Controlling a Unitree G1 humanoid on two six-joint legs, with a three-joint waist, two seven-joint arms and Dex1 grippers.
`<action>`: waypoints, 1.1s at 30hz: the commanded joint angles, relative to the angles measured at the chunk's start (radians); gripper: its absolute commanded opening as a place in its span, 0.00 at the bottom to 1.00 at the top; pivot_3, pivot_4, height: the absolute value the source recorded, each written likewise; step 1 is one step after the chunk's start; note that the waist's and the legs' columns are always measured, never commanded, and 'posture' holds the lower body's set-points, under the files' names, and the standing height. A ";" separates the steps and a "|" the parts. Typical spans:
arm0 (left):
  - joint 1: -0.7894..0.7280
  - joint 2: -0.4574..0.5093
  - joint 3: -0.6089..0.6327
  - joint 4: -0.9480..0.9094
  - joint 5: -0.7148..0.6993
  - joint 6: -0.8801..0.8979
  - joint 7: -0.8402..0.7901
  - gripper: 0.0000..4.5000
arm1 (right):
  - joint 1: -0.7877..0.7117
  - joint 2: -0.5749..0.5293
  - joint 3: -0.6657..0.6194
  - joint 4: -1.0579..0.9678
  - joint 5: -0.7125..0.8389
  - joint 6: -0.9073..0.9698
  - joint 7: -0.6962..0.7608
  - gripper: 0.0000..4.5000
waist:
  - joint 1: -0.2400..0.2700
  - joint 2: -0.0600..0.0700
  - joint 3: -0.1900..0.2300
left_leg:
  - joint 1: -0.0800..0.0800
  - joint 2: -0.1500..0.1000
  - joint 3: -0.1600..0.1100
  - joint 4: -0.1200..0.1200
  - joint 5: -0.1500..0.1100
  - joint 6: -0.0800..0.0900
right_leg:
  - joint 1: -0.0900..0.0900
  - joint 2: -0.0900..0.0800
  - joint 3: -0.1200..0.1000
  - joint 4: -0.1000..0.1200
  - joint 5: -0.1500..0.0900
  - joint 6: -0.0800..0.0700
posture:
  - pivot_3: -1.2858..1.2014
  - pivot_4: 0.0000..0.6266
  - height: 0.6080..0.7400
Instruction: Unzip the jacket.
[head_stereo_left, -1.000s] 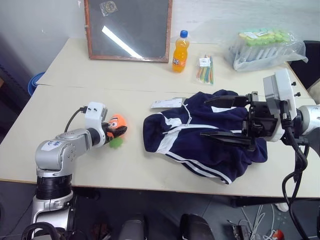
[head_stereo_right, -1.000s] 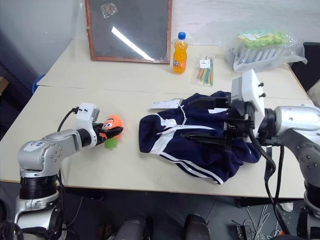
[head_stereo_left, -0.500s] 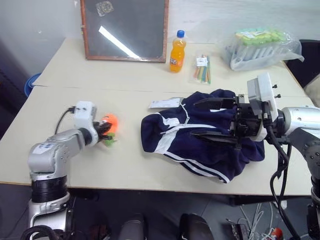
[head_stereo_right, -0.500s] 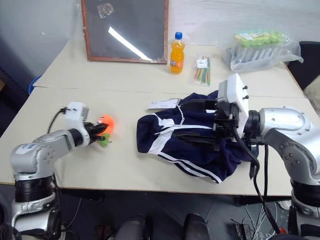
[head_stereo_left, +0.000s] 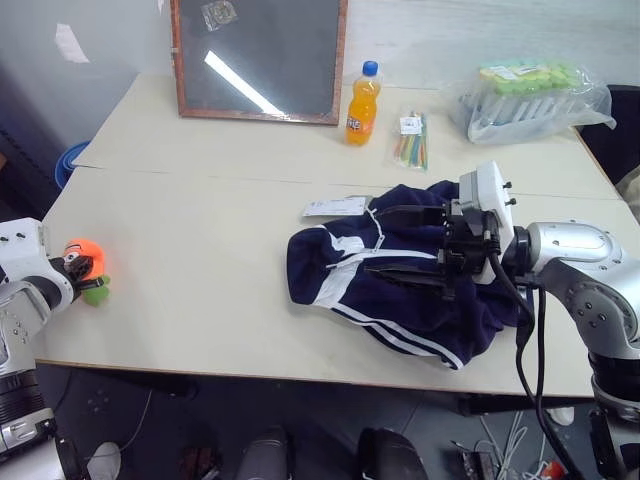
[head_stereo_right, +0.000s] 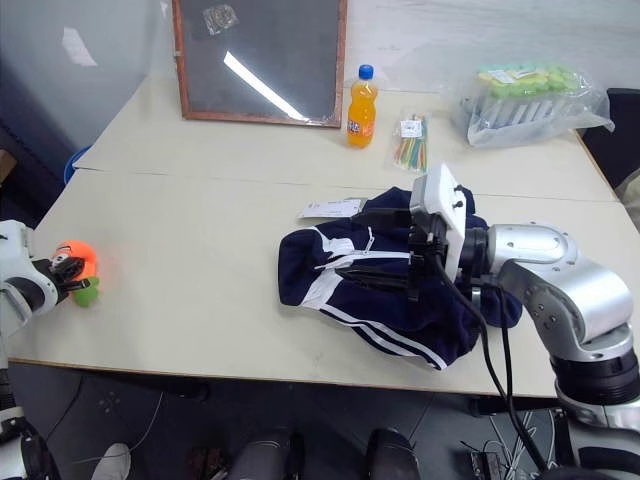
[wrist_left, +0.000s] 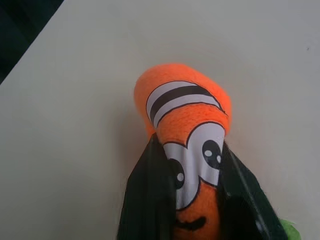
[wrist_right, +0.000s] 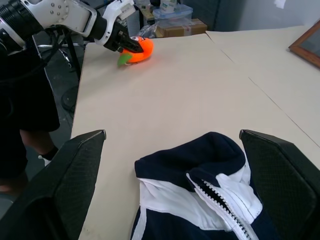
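The jacket (head_stereo_left: 400, 290) lies crumpled on the tabletop (head_stereo_left: 200, 260), toward its right front, its white zipper (wrist_right: 220, 200) shut and its paper tag (head_stereo_left: 335, 207) at the collar; the right end effector (head_stereo_left: 400, 248) hangs just over the cloth with fingers wide apart, gripping nothing; so the step in hand looks like the approach; next it must find and pinch the zipper pull; the left end effector (wrist_left: 192, 200), at the tabletop's left edge, is clamped on an orange plush toy (head_stereo_left: 80, 258)
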 joint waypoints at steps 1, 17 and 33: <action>0.020 0.006 0.043 -0.051 -0.001 -0.005 0.014 0.48 | -0.020 0.004 -0.010 -0.013 -0.011 -0.024 0.005 1.00 | -0.001 0.000 0.000 | 0.000 0.000 0.000 0.000 0.000 0.000 | 0.000 0.000 0.000 0.000 0.000 0.000 | 0.52 0.24 1.00; 0.010 0.124 0.136 -0.335 -0.217 0.257 -0.162 0.99 | -0.001 -0.015 -0.019 0.001 -0.070 -0.012 -0.007 1.00 | -0.007 0.000 0.000 | 0.000 0.001 0.000 0.000 0.000 -0.001 | 0.000 0.000 0.000 0.000 0.000 0.000 | 0.52 0.24 1.00; -0.015 0.195 -0.154 -0.627 -0.491 0.108 -0.589 0.99 | 0.014 -0.012 -0.039 0.066 -0.119 0.063 -0.095 1.00 | -0.013 0.000 0.001 | 0.000 0.002 0.001 -0.001 -0.001 -0.001 | 0.000 0.002 0.001 -0.001 0.000 0.000 | 0.52 0.24 1.00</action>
